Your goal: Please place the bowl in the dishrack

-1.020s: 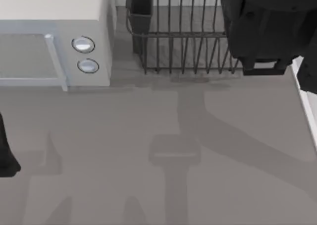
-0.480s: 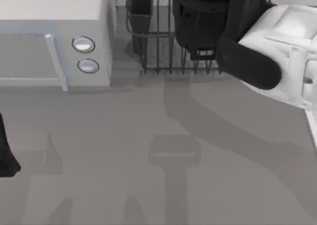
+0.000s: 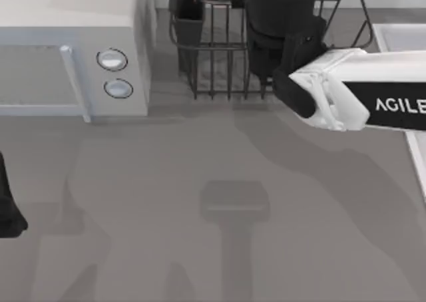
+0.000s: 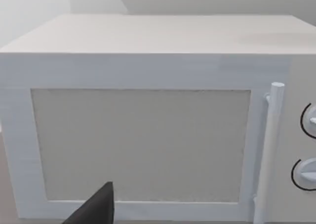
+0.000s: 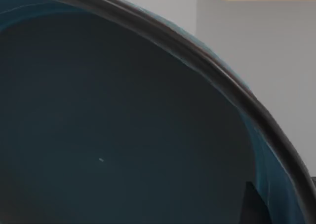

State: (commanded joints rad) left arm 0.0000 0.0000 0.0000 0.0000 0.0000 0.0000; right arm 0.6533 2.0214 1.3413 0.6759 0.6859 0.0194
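Bowl work is happening beside the white microwave (image 3: 66,49), which the left wrist view is showing from the front. The dishrack (image 3: 213,69) is standing just right of it. The bowl (image 5: 123,125) is hanging over the rack, its teal inside facing the right wrist camera. It is looking stiff, smooth and breakable, so the rim seems the best place to hold. The right gripper (image 3: 276,22) is apparently pinching that rim. The left arm (image 3: 8,212) is waiting at the table's left edge.

Right wrist view: dark teal interior of the bowl (image 5: 113,135), close to the camera, its dark rim (image 5: 232,93) arcing before a pale wall (image 5: 256,51); a dark fingertip (image 5: 254,206) sits just inside the rim.
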